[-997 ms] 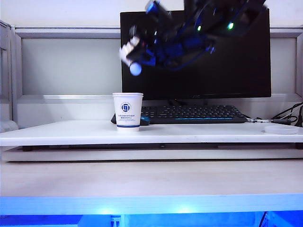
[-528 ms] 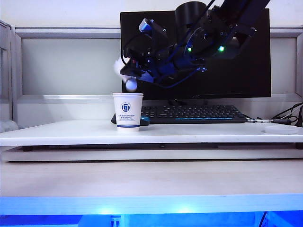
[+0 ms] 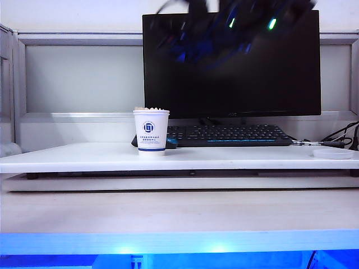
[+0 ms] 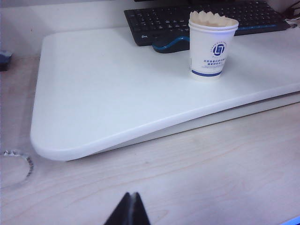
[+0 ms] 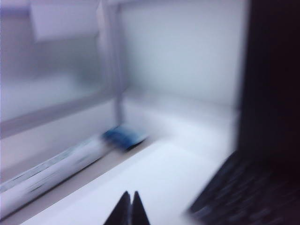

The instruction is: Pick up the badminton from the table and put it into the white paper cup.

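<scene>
Both grippers are closed and empty: the right gripper (image 5: 130,206), fingertips pressed together, is a blur high over the table (image 3: 84,157), up and away from the white paper cup (image 4: 212,47); the left gripper (image 4: 130,208) hangs low, well short of it. Inside the cup sits the badminton (image 4: 209,19), feathers showing above the rim. Best to pull the arm clear without brushing the cup.

Even, bright indoor light; blue glow along the exterior view's lower edge. The right wrist view is motion-blurred throughout, the left wrist view sharp
</scene>
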Controlling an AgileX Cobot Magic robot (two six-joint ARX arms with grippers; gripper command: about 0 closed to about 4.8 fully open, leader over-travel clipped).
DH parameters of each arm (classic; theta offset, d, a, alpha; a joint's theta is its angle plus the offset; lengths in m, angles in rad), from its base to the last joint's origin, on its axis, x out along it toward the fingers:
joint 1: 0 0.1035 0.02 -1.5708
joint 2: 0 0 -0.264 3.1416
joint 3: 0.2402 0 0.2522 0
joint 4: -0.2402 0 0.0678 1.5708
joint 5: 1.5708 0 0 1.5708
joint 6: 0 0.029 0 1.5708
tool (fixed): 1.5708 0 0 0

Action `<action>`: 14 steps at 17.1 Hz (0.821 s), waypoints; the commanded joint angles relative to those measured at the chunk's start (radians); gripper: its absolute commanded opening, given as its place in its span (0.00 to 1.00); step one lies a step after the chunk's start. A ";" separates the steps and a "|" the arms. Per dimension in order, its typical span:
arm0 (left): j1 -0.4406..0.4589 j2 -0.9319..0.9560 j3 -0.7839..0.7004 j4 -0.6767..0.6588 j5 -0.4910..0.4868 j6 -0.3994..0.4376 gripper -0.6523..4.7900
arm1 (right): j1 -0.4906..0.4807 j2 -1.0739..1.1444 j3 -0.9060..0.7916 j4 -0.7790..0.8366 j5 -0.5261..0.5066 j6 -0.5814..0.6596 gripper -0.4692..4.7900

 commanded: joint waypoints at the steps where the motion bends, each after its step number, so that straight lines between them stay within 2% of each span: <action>1: 0.000 0.001 0.001 0.013 -0.011 0.001 0.11 | -0.037 -0.076 0.003 -0.132 0.118 -0.072 0.07; 5: 0.000 0.001 0.001 0.014 -0.114 0.000 0.11 | -0.148 -0.177 -0.001 -0.419 0.140 -0.079 0.07; 10: 0.000 0.001 0.000 0.012 -0.251 0.001 0.11 | -0.262 -0.261 -0.108 -0.497 0.148 -0.014 0.07; 14: 0.000 0.001 0.000 -0.013 -0.283 0.001 0.11 | -0.272 -0.373 -0.317 -0.503 0.185 0.036 0.07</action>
